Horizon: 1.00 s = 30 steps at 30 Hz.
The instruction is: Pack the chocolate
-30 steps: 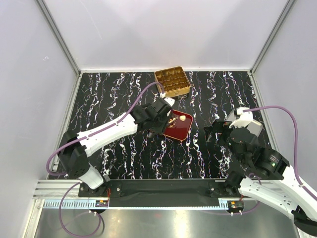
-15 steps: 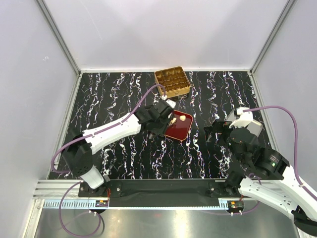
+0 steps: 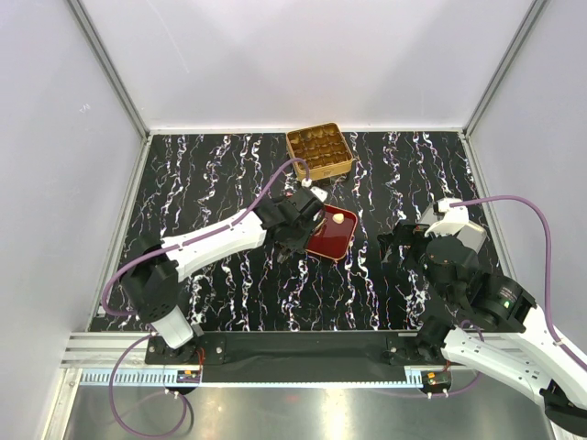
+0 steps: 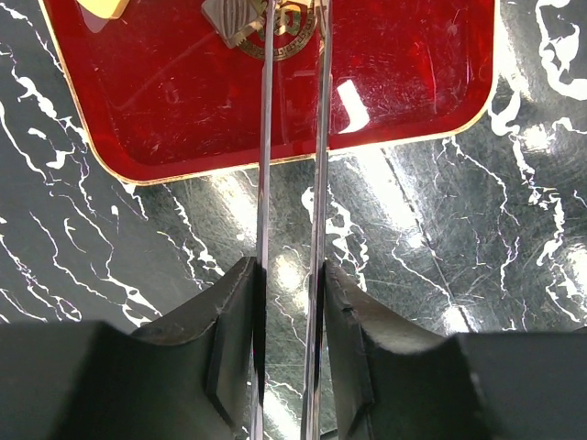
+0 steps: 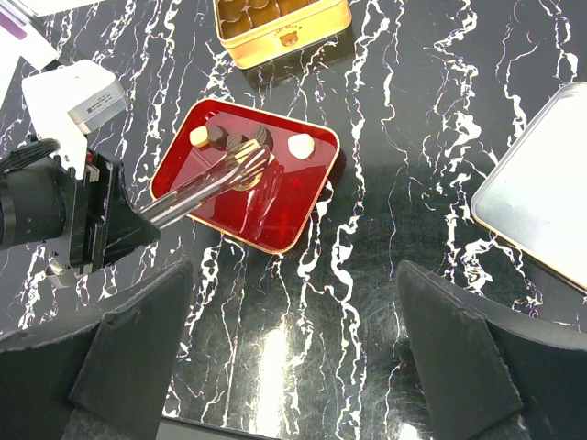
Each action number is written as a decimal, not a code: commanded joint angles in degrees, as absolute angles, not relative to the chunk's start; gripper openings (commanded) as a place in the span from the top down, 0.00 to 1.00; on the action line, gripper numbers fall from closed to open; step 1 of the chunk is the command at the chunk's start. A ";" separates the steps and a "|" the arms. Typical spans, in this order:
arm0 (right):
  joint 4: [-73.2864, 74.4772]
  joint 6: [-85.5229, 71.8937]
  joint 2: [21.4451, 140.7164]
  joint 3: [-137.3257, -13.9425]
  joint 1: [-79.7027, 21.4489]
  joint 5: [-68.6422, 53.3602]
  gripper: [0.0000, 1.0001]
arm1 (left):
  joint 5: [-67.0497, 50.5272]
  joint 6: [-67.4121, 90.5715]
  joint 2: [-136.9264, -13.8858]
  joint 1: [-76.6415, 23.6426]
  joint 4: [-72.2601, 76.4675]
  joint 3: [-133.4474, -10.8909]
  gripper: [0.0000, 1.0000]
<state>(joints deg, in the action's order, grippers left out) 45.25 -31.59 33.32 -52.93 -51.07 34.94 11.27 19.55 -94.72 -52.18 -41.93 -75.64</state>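
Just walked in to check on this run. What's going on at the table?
The left gripper is shut on long metal tongs, whose tips sit at a piece of chocolate in the middle of the glossy red rectangular tray. A few more pieces, tan, dark and cream, lie in that tray. The square gold tin behind it looks mostly empty. The right gripper hangs open off to the side, holding nothing.

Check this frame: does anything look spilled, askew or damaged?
Nothing looks spilled or damaged. The red tray lies skewed to the edges of the table. Its few chocolate pieces all sit on it, none on the marble. The left gripper pinches long metal tweezers that reach into the tray.
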 commanded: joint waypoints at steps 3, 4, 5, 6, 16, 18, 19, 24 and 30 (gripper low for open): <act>42.98 -31.99 33.13 -53.53 -51.50 36.30 0.00 | 10.81 20.21 -93.78 -52.47 -42.01 -77.69 0.67; 42.98 -31.99 33.13 -53.61 -51.50 36.21 0.00 | 10.81 20.30 -93.43 -52.47 -42.53 -78.13 0.68; 42.89 -31.99 33.13 -53.61 -51.50 36.21 0.00 | 10.72 20.39 -92.99 -52.47 -43.76 -78.57 0.71; 42.98 -31.99 33.13 -53.61 -51.50 36.21 0.00 | 10.55 20.56 -92.55 -52.47 -44.20 -79.36 0.71; 41.75 -32.26 33.31 -53.79 -51.50 35.07 0.00 | 12.74 19.17 -89.56 -51.68 -49.83 -92.52 0.73; 41.40 -32.26 33.40 -53.79 -51.50 34.81 0.00 | 13.44 17.59 -91.22 -49.67 -50.10 -95.09 0.73; 41.05 -32.17 33.49 -53.70 -51.50 34.54 0.00 | 13.19 17.06 -92.01 -48.79 -50.01 -96.66 0.74; 39.38 -31.99 33.92 -53.26 -51.50 33.93 0.00 | 14.49 12.41 -97.19 -42.99 -46.76 -106.42 0.74; 36.74 -30.15 35.68 -52.65 -51.50 34.45 0.00 | 19.86 6.52 -105.11 -39.47 -35.88 -112.41 0.75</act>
<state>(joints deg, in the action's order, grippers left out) 40.80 -31.27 34.37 -52.80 -51.07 33.80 15.97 11.68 -102.19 -40.34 -44.56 -109.43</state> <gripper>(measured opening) 0.994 0.317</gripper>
